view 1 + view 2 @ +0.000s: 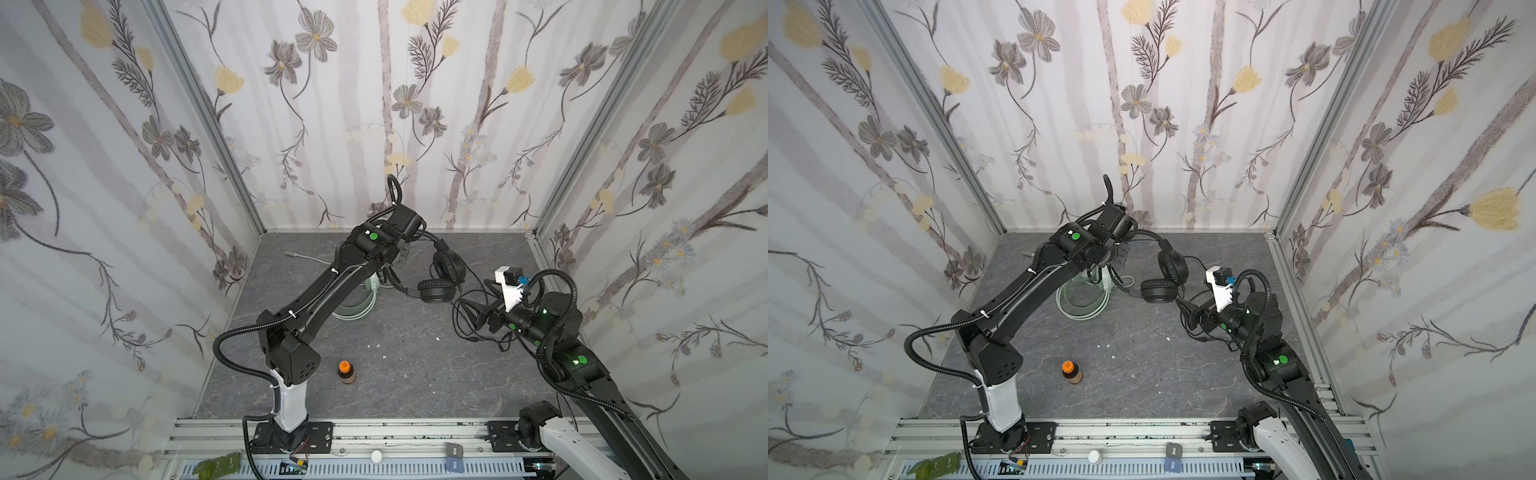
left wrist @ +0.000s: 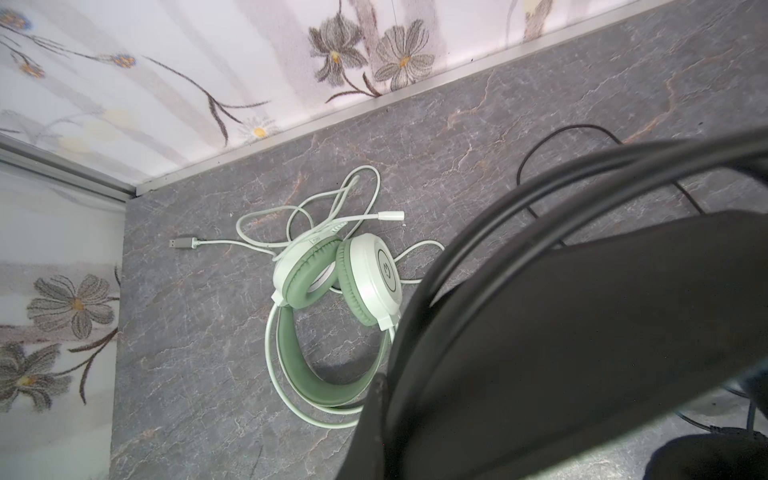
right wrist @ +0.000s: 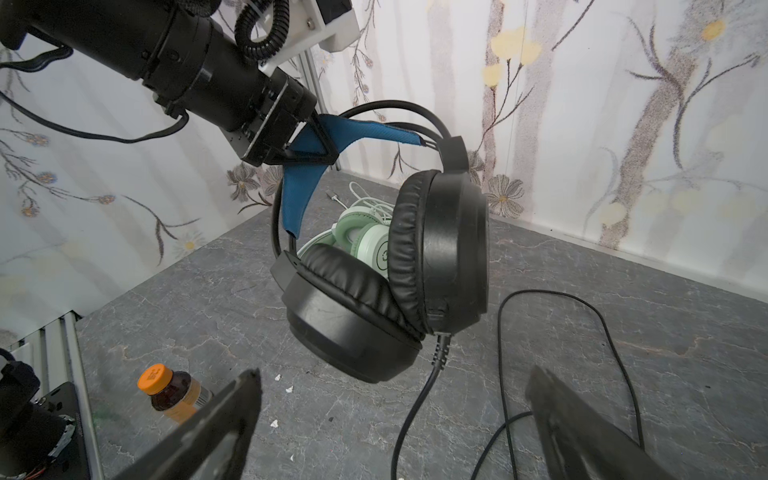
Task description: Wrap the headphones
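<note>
Black headphones (image 3: 440,257) are hanging over the grey table (image 3: 685,353) at the centre of the right wrist frame. Their long axis is running near vertical, with the blue inner headband (image 3: 303,183) arching on top and both padded ear cups dangling below. One cup is facing sideways and the other is tipping its pad upward. The left gripper (image 3: 322,147) is reaching in from the upper left and clamping its fingers on that blue band, so the cups are sitting well below the fingers. A black cable (image 3: 415,411) is trailing from the right-hand cup down to loops on the table. The right gripper (image 3: 395,371) is holding its fingers wide apart at the lower edge, near the cups. Mint-green headphones (image 2: 370,274) are lying flat at the centre of the left wrist frame, with cups folded together, the band pointing toward the lower edge, and the USB plug (image 2: 183,243) of their white cable pointing left.
</note>
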Controlling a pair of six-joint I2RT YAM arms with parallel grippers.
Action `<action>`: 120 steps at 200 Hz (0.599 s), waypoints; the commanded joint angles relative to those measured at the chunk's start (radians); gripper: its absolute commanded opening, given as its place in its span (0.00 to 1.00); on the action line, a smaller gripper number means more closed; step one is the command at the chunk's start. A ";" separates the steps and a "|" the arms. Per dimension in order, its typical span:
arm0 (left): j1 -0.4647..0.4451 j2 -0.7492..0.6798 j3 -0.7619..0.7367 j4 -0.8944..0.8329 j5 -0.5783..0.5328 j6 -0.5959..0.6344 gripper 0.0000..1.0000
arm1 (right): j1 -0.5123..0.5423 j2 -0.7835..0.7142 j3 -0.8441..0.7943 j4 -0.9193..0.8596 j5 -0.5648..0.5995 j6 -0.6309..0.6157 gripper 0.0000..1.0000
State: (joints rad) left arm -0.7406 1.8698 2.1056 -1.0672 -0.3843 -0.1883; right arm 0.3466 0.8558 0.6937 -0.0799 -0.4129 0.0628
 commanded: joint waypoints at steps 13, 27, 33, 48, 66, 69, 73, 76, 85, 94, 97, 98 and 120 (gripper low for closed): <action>0.000 -0.050 -0.007 0.040 -0.014 0.027 0.00 | 0.000 -0.016 -0.015 0.061 -0.068 -0.012 1.00; 0.001 -0.063 -0.003 0.030 -0.034 0.034 0.00 | 0.002 -0.029 -0.033 0.073 -0.080 -0.006 1.00; 0.001 -0.067 0.002 0.025 -0.037 0.039 0.00 | 0.002 -0.033 -0.041 0.082 -0.085 -0.001 1.00; 0.004 -0.072 0.015 0.010 -0.042 0.048 0.00 | 0.002 -0.035 -0.064 0.111 -0.098 0.014 1.00; 0.018 -0.070 0.038 -0.017 -0.022 0.037 0.00 | 0.003 -0.020 -0.066 0.127 -0.111 0.019 1.00; 0.022 -0.070 0.041 -0.021 -0.018 0.033 0.00 | 0.003 -0.017 -0.066 0.131 -0.110 0.019 1.00; 0.026 -0.068 0.047 -0.028 -0.013 0.029 0.00 | 0.003 -0.012 -0.066 0.135 -0.110 0.019 1.00; 0.029 -0.066 0.049 -0.033 -0.011 0.024 0.00 | 0.003 -0.009 -0.065 0.140 -0.110 0.019 1.00; 0.041 -0.061 0.063 -0.051 -0.002 0.010 0.00 | 0.002 0.002 -0.067 0.157 -0.116 0.022 1.00; 0.053 -0.059 0.071 -0.060 0.011 -0.002 0.00 | 0.003 0.015 -0.069 0.179 -0.127 0.029 1.00; 0.057 -0.060 0.072 -0.062 0.015 -0.005 0.00 | 0.002 0.020 -0.071 0.185 -0.132 0.032 1.00; 0.058 -0.060 0.073 -0.062 0.016 -0.007 0.00 | 0.003 0.021 -0.071 0.187 -0.134 0.032 1.00; 0.096 -0.074 0.072 -0.067 0.050 -0.032 0.00 | 0.005 0.061 -0.066 0.213 -0.160 0.026 1.00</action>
State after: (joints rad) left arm -0.6731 1.8099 2.1662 -1.1313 -0.3779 -0.1665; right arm 0.3485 0.8852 0.6277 0.0410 -0.5270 0.0895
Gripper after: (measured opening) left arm 0.062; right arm 0.996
